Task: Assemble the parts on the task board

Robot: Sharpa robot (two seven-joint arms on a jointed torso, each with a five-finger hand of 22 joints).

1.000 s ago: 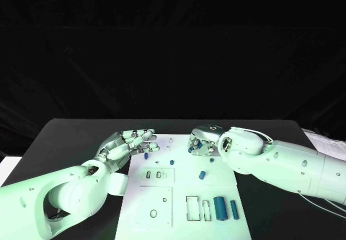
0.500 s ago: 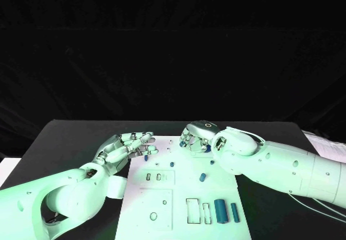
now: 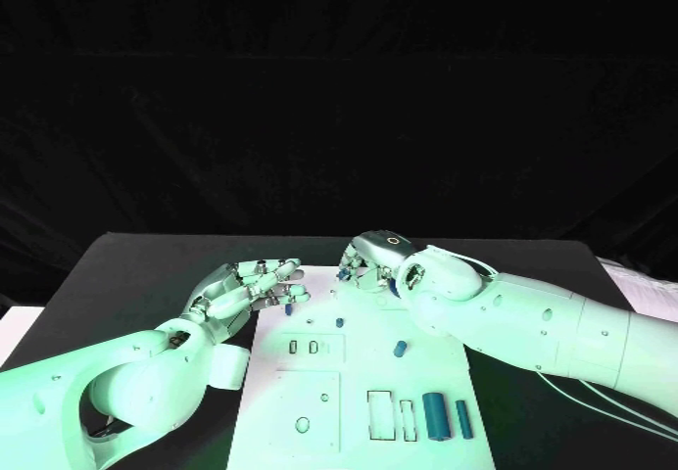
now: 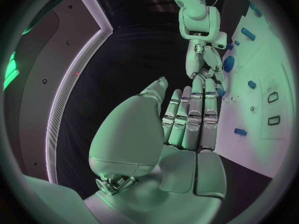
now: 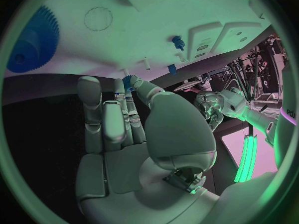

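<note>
The black worktop (image 3: 127,264) carries the white board (image 3: 361,372) in its middle, running from the far edge toward the robot.

The right arm reaches in across the board's far right side, and the right robot hand (image 3: 370,262) hovers over the board's far end with its fingers curled downward. The right wrist view shows its fingertips (image 5: 127,82) pinching a small blue piece at the board's edge.

The left robot hand (image 3: 255,282) sits at the board's far left edge, fingers straight and slightly spread, holding nothing.

On the near part of the board, two blue cylinders (image 3: 442,415) lie side by side, just to the right of two empty rectangular slots. A blue gear (image 5: 31,42) lies flat on the board in the right wrist view. A short blue peg (image 3: 399,347) lies loose near the board's middle, and a smaller blue peg (image 3: 339,318) stands farther back, near the left hand's fingertips.
</note>
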